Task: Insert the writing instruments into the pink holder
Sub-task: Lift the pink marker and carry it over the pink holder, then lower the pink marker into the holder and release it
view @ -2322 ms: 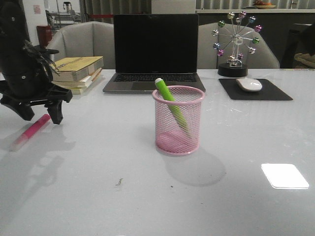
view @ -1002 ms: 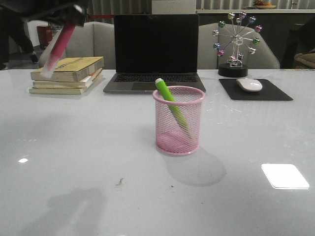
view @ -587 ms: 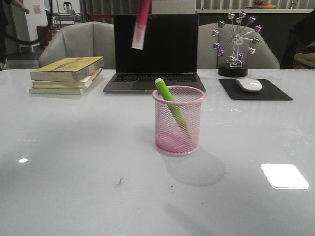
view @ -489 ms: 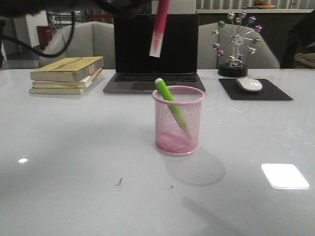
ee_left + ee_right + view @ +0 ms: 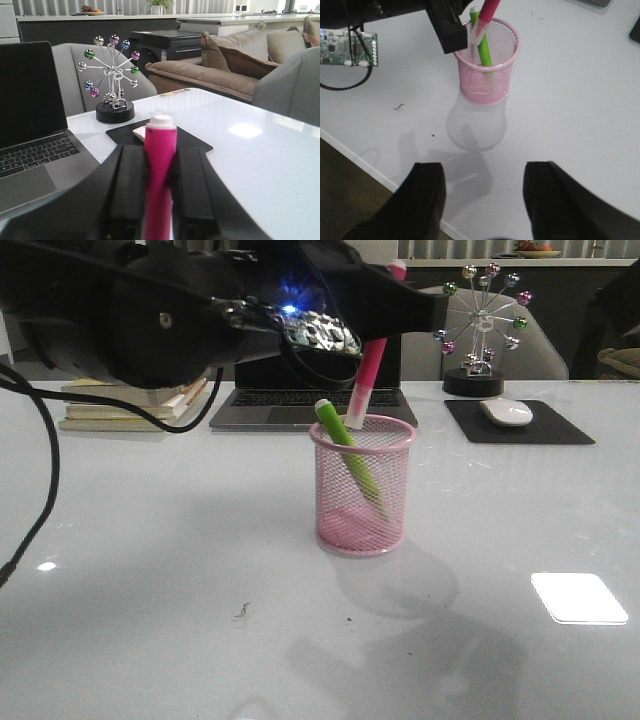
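The pink holder (image 5: 362,490) stands mid-table with the lime green marker (image 5: 349,452) leaning inside it, whitish end up. My left gripper (image 5: 388,315) is shut on the pink marker (image 5: 368,375), which hangs steeply with its pale cap at the holder's rim. In the left wrist view the pink marker (image 5: 160,165) is squeezed between the black fingers (image 5: 132,185). From above, the right wrist view shows the holder (image 5: 487,75), the green marker (image 5: 483,47) and the pink marker (image 5: 487,12) with its cap just inside the mouth. My right gripper (image 5: 487,172) hovers open, high above the table's front edge.
Behind the holder are a laptop (image 5: 300,400), a stack of books (image 5: 130,405), a ferris-wheel ornament (image 5: 485,330) and a mouse (image 5: 507,412) on a black pad (image 5: 560,430). The left arm's cable (image 5: 40,490) hangs at the left.
The left arm picked the pink marker up from the table's left side, carried it high to the right, then lowered it so its cap reaches the holder's mouth.
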